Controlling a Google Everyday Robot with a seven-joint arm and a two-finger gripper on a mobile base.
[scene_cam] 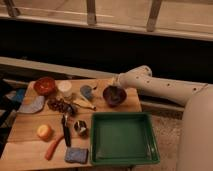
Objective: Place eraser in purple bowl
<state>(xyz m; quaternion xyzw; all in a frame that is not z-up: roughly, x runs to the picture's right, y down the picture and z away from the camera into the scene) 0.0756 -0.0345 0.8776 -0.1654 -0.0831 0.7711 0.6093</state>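
The purple bowl [114, 96] stands on the wooden table [30, 125] near its back right corner. My white arm reaches in from the right and bends down at the wrist. My gripper [115, 88] hangs right over the bowl, some way above its rim. The eraser does not show as a separate thing. It may be hidden in the gripper or in the dark inside of the bowl.
A green tray [123, 138] sits at front right. To the left are a red-orange bowl [45, 85], white cup [64, 89], banana [83, 104], orange fruit [44, 131], black-handled tool [65, 131], small can [81, 128], carrot [52, 147], blue sponge [76, 155] and grey cloth [32, 106].
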